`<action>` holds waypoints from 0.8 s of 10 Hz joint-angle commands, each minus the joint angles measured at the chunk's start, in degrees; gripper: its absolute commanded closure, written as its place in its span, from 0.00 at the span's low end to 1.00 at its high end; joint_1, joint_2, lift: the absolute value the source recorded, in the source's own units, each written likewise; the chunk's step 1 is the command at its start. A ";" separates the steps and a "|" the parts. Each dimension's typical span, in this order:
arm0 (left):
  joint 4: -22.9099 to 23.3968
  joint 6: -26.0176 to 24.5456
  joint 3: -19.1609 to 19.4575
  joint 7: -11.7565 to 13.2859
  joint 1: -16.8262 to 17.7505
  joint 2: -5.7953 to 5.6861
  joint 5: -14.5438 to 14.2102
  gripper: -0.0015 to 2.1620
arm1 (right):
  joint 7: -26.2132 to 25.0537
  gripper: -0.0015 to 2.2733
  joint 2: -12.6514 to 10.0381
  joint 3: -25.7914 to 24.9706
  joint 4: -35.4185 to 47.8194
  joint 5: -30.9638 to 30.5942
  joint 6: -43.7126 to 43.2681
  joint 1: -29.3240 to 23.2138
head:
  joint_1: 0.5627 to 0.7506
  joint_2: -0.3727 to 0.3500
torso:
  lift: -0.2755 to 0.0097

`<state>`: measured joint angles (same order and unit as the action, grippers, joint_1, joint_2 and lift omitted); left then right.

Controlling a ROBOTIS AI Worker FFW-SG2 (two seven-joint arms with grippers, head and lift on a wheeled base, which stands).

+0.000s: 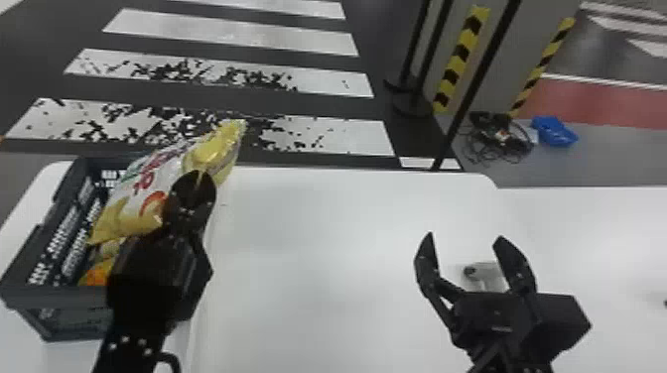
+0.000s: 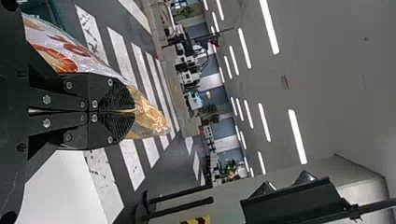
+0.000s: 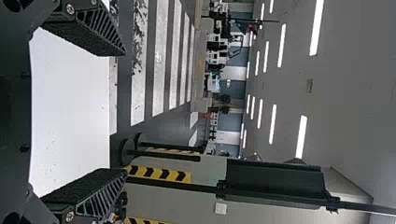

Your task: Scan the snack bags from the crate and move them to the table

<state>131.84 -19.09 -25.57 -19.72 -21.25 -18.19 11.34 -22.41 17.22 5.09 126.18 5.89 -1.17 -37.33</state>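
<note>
above the crate (image 1: 59, 300), 1 yellow-and-white snack bag (image 1: 149, 183) is clenched in the left gripper (image 2: 133, 111), its long axis slanting from near left to far right; the table (image 1: 298, 258), its likely goal, lies rightward, below the spread right gripper (image 1: 465, 238).

The robot's black jointed left arm (image 1: 134, 327) comes in from the head view's bottom edge and extends forward, its black two-fingered left gripper (image 1: 199, 177) pointing ahead. In the left wrist view, the flat fingers (image 2: 109, 93) meet side by side. The matching black right gripper (image 1: 465, 237) also points forward, two angular fingers (image 3: 100, 35) spread wide apart, well apart from the left one.
</note>
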 commanded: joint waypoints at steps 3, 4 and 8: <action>0.44 -3.55 -3.96 2.40 3.23 0.09 1.23 0.84 | 0.00 0.05 -0.08 -0.08 -0.06 0.09 0.08 0.24 | 0.70 0.19 | 0.63; 0.44 -4.25 -5.10 3.19 4.37 0.26 1.32 0.84 | 0.00 0.05 -0.08 -0.08 -0.15 0.09 0.25 0.24 | 0.70 0.18 | 0.63; -0.88 -6.89 -10.02 9.70 9.91 1.76 0.18 0.84 | 0.00 0.05 -0.34 -0.26 -0.15 0.09 0.08 -0.02 | 0.70 0.08 | 0.63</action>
<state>131.35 -25.54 -34.86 -10.00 -12.13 -16.64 11.75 -22.41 16.91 4.84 126.09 5.98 -1.08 -37.34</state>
